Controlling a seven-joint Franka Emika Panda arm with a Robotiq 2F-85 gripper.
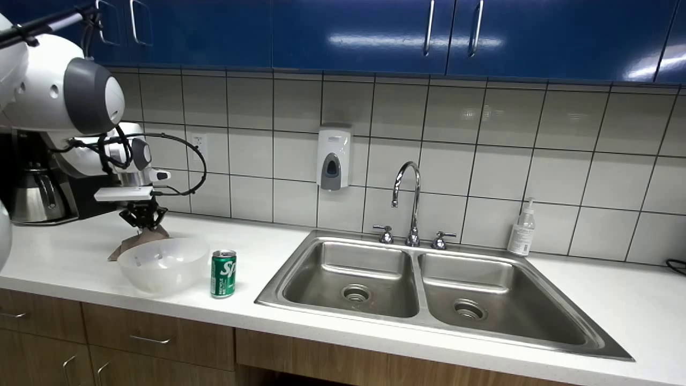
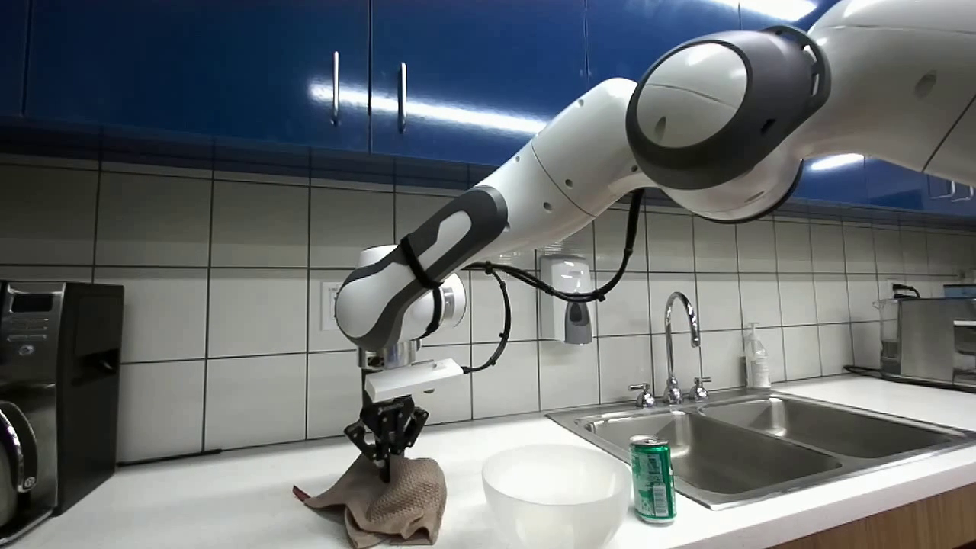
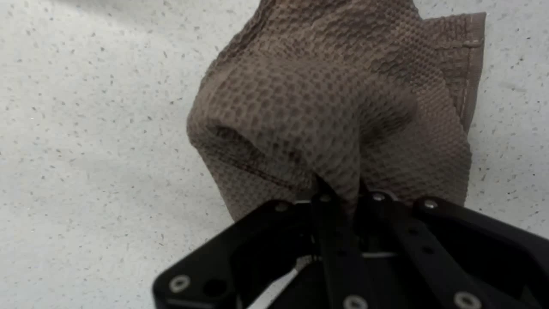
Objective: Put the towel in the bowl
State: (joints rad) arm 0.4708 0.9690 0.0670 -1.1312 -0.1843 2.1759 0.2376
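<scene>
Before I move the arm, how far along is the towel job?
Looks done: the grasp, with the end effector closed on a fold of the towel. In hand: that towel, held beside the bowl. Left: bringing it over the bowl and releasing it.

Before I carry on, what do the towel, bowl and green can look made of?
Towel: woven fabric, matte brown, with a honeycomb texture and stitched hem; which fibre, I can't tell.
Bowl: probably plastic, frosted and seemingly translucent, going by its milky, hazy wall; frosted glass remains possible.
Green can: metal, likely aluminium, with glossy green print and bare silvery top rim.
</scene>
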